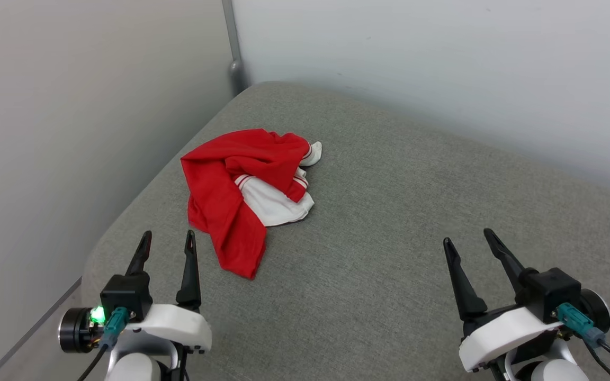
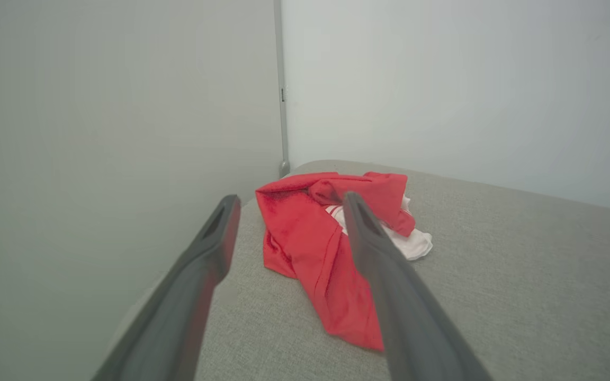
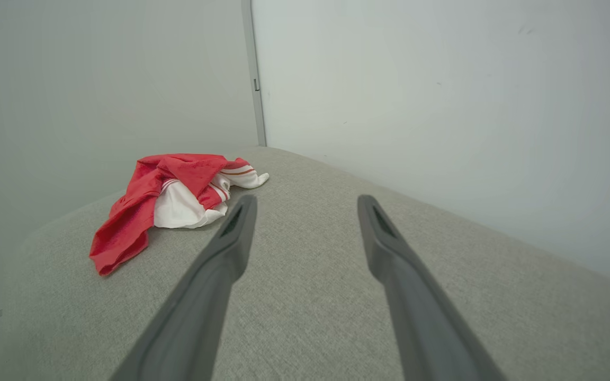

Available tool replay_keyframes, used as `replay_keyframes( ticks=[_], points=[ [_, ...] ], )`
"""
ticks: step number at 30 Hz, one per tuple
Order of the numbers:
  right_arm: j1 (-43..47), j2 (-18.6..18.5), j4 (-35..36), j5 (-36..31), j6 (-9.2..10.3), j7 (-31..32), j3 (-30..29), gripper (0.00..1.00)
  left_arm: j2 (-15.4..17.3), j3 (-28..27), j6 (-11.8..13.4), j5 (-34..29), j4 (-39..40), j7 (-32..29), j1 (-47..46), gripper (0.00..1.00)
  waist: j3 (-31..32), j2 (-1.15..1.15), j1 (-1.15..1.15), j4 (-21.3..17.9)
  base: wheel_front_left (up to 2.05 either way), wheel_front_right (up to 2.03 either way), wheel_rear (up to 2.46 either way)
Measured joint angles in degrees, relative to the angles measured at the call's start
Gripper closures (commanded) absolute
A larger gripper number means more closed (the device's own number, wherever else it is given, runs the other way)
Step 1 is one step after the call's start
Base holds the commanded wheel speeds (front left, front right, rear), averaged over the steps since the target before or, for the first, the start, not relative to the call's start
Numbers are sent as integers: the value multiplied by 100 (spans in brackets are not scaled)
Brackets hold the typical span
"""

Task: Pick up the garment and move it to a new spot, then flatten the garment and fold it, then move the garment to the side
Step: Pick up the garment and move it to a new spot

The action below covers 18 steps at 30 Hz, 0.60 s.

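Note:
The garment (image 1: 233, 196) lies crumpled on the grey cushioned surface (image 1: 389, 211), red cloth with white sleeve parts and red-and-white striped trim showing. In the head view my left gripper (image 1: 169, 239) hovers open just in front of its near left edge, nothing between the fingers. My right gripper (image 1: 468, 237) stands open far to the right, well apart from the cloth. The left wrist view has the garment (image 2: 310, 243) straight ahead past the spread fingers (image 2: 379, 254). From the right wrist, the garment (image 3: 172, 198) lies off to the left.
Pale walls close in on the left and behind, meeting at a corner with a grey vertical strip (image 1: 233, 47). The cushion's rounded left edge (image 1: 98, 248) drops off close to the garment. Bare grey fabric stretches to the right of the garment.

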<state>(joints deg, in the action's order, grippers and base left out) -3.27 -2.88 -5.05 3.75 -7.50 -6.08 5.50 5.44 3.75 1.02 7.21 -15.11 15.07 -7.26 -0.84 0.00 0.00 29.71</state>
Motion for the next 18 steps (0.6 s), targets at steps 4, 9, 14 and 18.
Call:
replay_keyframes(
  ticks=[4, 9, 14, 18],
  points=[
    [-2, 1, 78, -41, 0, 97, 62, 0, 59, 5, -102, 51, -93, 0, -364, 0, -79, 0, 0, -118, 0, 0, 0],
    [-211, 2, 331, -263, 0, 263, 58, 0, 260, -114, -257, 216, -171, -278, -1390, 0, -419, 0, 0, -348, 0, 0, 0],
    [-478, 3, 556, -441, 0, 398, 148, 0, 682, -279, -391, 343, -304, -898, -2535, 0, -922, 0, 1, -688, 0, 0, 0],
    [-697, 4, 632, -490, 0, 408, 148, 0, 1102, -397, -483, 393, -453, -1524, -3199, 0, -1357, 0, 1, -1052, 0, 0, 0]
  ],
)
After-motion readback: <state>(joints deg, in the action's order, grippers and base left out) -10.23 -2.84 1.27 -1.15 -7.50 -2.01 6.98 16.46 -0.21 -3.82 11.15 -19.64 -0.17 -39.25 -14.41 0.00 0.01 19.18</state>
